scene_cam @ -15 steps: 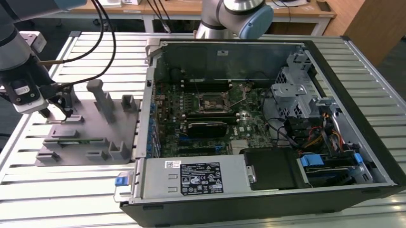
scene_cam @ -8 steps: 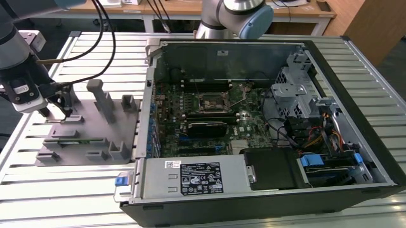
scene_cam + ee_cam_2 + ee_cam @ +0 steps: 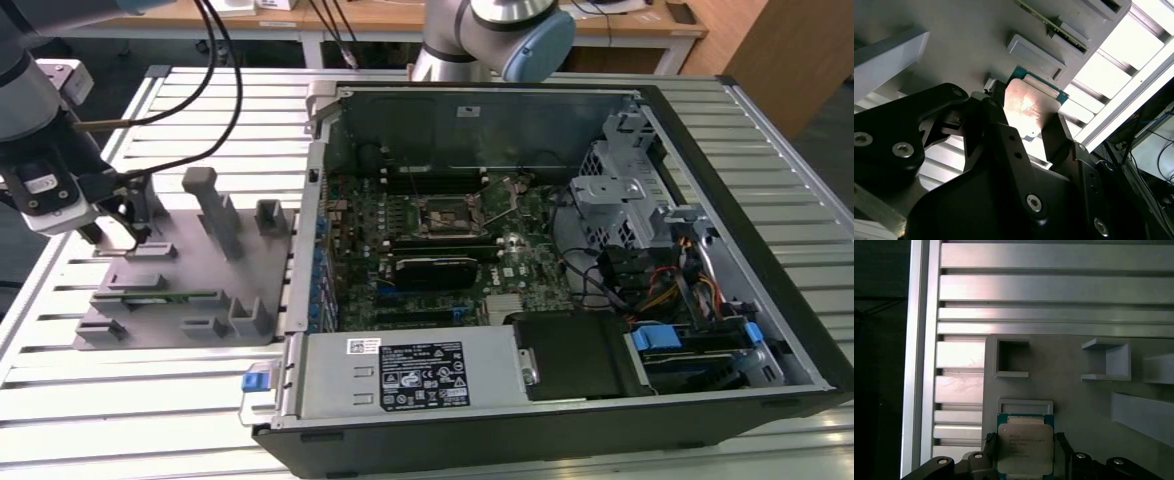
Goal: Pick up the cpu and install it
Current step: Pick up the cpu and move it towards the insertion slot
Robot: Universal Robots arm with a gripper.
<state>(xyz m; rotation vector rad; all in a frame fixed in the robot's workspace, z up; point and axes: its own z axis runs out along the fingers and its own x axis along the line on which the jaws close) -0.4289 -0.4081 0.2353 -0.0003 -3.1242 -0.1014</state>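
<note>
Setting: a slatted aluminium desk (image 3: 160,420) carries a flat grey plastic fixture plate (image 3: 187,272) on the exterior view's left. An open black computer case (image 3: 534,440) lies just beside it on the right.

Jaws: two black jaws are closed in to chip width. They stand one on each of two opposite edges of the small flat square cpu with silvery metal top and thin green rim (image 3: 1025,447), apparently touching both edges. Judged: holding it. The metal top faces the first wrist view. In the second wrist view the cpu (image 3: 1029,107) sits between the jaws with its top catching the light.

Position: the cpu is at the fixture plate, at the shallow rectangular grey pocket (image 3: 1025,406) near the plate's edge. It is already clear of the plate. Raised grey blocks (image 3: 1106,360) stand nearby on the plate.

Outward: the green motherboard (image 3: 400,230) lies inside the case, with a black square socket in a metal frame (image 3: 445,215) at its middle, well apart from the jaws.

Handling (judgement):
- Light, stiff and thin, so little grip force is needed.
- The metal top is smooth and likely slippery, so the edge grip suits it.
- The underside contacts are fragile, so hold only on the rim and keep it level.
</note>
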